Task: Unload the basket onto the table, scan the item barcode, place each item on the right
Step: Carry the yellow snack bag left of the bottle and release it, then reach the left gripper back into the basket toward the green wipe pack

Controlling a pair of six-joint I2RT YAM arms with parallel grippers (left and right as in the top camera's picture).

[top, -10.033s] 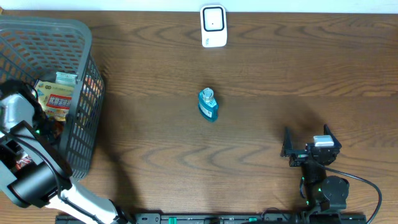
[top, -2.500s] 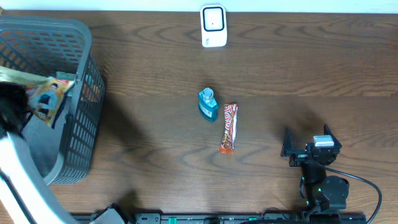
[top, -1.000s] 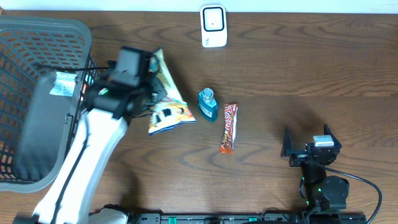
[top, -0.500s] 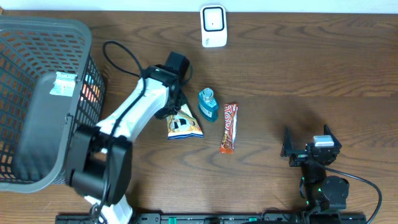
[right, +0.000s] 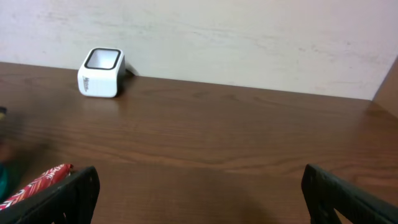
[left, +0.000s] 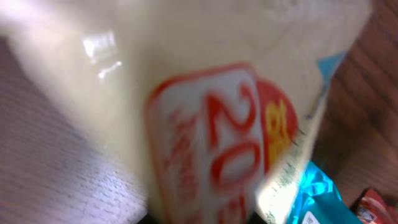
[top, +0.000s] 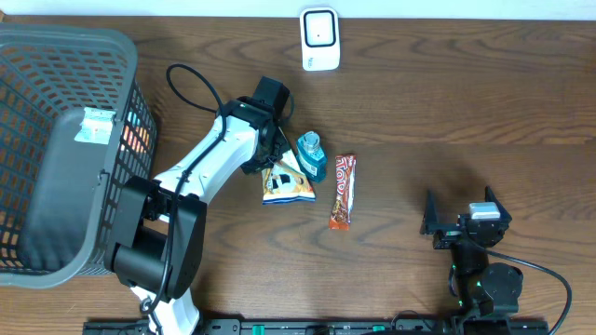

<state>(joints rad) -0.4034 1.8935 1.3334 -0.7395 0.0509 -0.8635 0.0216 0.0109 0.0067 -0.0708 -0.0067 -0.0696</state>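
Glossy, crinkly bag (top: 287, 184) sits just left of the teal plastic bottle (top: 312, 156), left gripper (top: 268, 156) right at it, can't tell its jaws; right gripper (top: 459, 214) is spread wide.

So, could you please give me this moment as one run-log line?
left gripper at yellow foil snack bag, grip unclear | bag lying beside teal bottle | right gripper open, idle | white box scanner at far edge

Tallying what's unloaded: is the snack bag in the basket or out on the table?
Out. The snack bag is on the table, beside the blue bottle, well right of the basket.
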